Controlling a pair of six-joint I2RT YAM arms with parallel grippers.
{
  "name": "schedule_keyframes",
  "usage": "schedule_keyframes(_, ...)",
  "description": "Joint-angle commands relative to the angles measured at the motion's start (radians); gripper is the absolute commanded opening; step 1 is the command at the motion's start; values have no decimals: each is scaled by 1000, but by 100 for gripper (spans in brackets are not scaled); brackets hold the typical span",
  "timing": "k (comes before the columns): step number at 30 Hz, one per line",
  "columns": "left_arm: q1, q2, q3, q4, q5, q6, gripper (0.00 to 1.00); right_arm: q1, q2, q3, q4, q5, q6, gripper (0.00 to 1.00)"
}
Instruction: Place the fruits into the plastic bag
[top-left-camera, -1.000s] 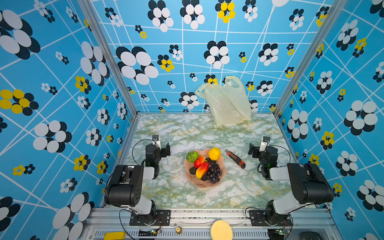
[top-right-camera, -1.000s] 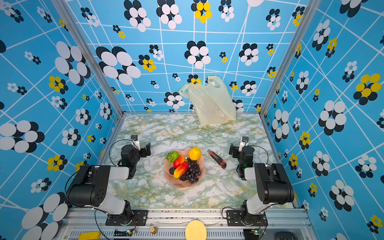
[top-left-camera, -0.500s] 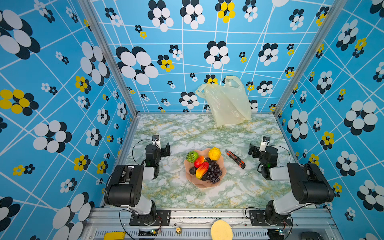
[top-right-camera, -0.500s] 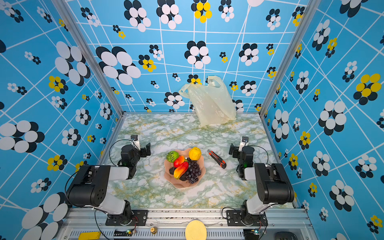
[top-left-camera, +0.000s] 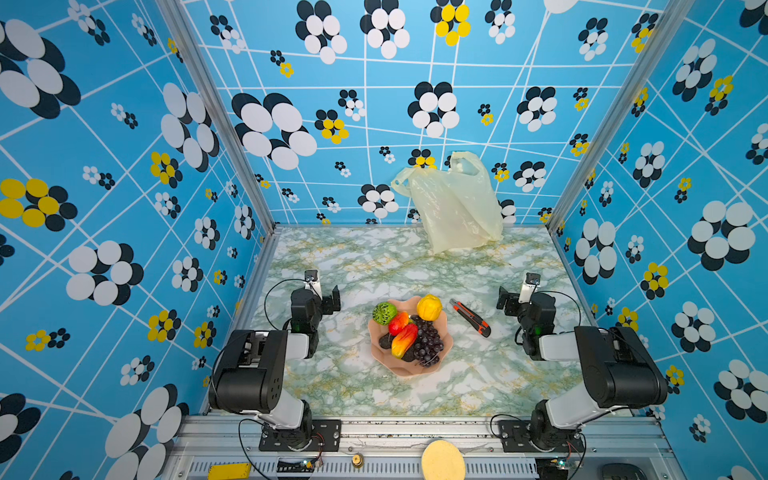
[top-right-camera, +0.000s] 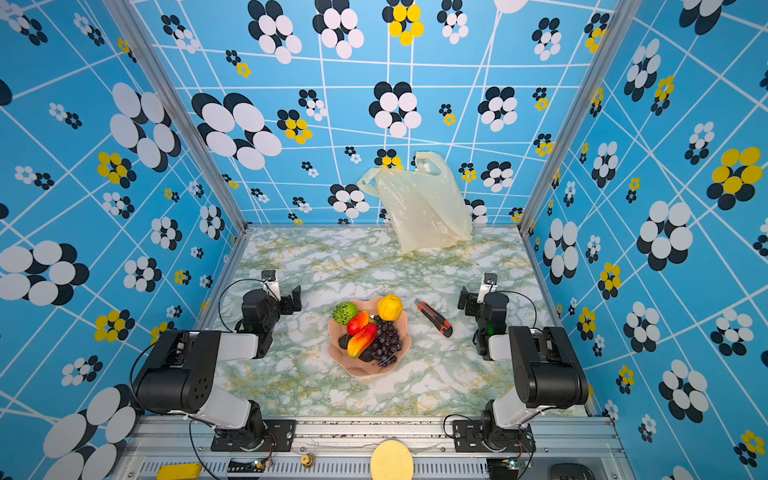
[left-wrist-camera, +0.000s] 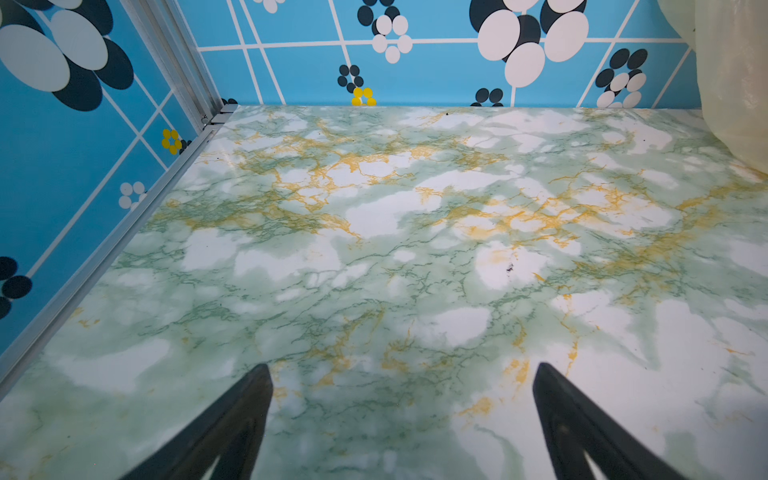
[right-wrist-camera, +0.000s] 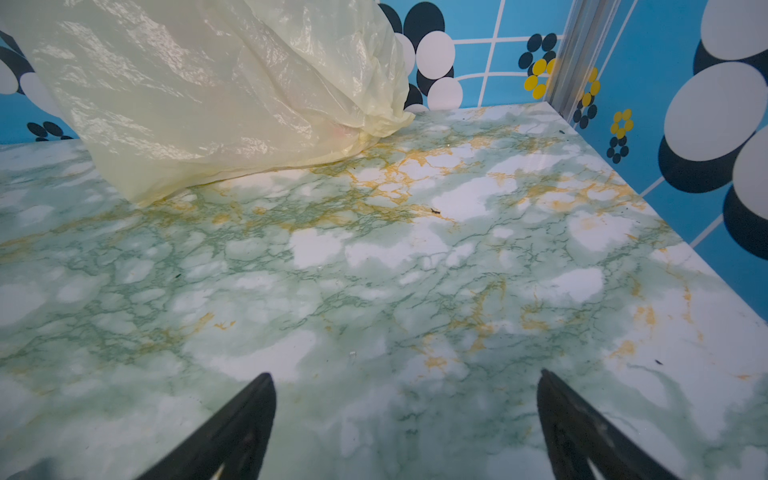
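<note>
Viewing from above: in both top views the fruits (top-left-camera: 409, 336) sit heaped in a pink dish (top-left-camera: 415, 370) in the middle of the table (top-left-camera: 365, 257). The plastic bag (top-left-camera: 455, 208) slumps against the back wall, well apart from them.
Top-view extra: a utility knife (top-left-camera: 471, 318) lies just beside the dish, on the right arm's side.
Top-view arms: left gripper (top-left-camera: 333, 299) and right gripper (top-left-camera: 504, 300) flank the dish, touching nothing.
Left wrist: left gripper (left-wrist-camera: 401, 370) spread wide and empty over bare marble, with the bag's edge (left-wrist-camera: 739, 83) at the far wall.
Right wrist: right gripper (right-wrist-camera: 405, 376) spread wide and empty, with the bag (right-wrist-camera: 208, 91) ahead, resting on the table.
</note>
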Motion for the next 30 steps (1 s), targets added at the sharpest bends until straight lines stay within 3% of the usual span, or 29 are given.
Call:
schedule_keyframes(1,-2,4,0,10,-13,10,99,5,-15,20,-16,-6,-5,99)
schedule_keyframes(4,-2,4,-1,9,-14,10,99,5,-17,19,-16,-2,-4,99)
schedule_keyframes(8,-6,4,0,9,-20,13,99,5,-51,-20,24,97,34,99)
schedule_keyframes(11,-28,-18,-3,7,-172,-13,99,5,-84,-39,37,130,45,99)
schedule_keyframes(18,-53,-151,105,-276,-251,-7,99,6,-194,-3,-129,174,55,98)
schedule_keyframes(23,-61,-235,183,-433,-251,-80,99,6,-292,51,-279,239,107,98)
schedule_keyframes(26,-61,-270,258,-569,-200,-152,99,5,-352,115,-409,231,171,99)
schedule_keyframes(30,-62,-320,305,-618,-94,-224,99,6,-389,256,-663,198,265,99)
